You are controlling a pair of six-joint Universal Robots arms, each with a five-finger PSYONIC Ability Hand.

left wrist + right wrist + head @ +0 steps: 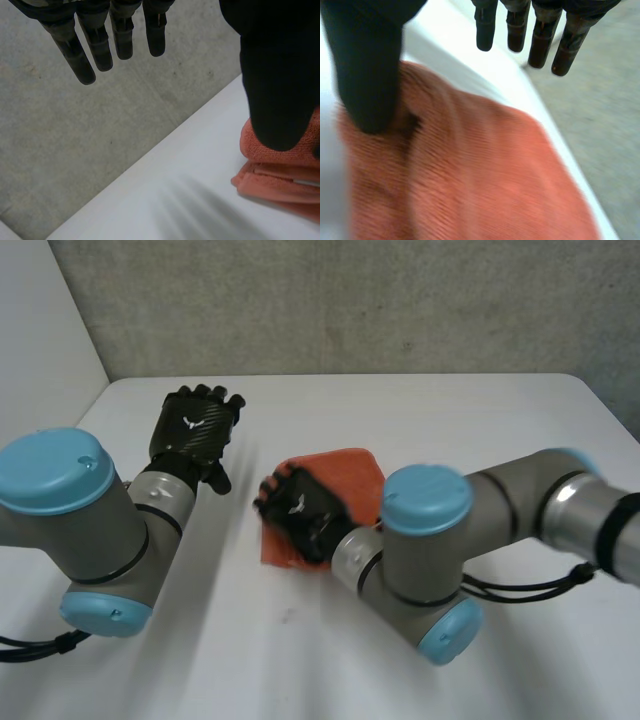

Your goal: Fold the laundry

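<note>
Folded orange towel point(345, 475) on the white table point(450, 430), right hand point(300, 510) over the towel with straight fingers, left hand point(195, 430) beside the towel, fingers straight too

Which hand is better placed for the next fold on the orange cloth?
Right. The right hand is open directly over the folded orange cloth; the left hand hangs open beside it, off the cloth.

A white table point(450, 410) carries a single folded orange cloth point(355, 475), lying flat around the middle of its top. Along one edge the cloth's layers sit stacked one on another.
</note>
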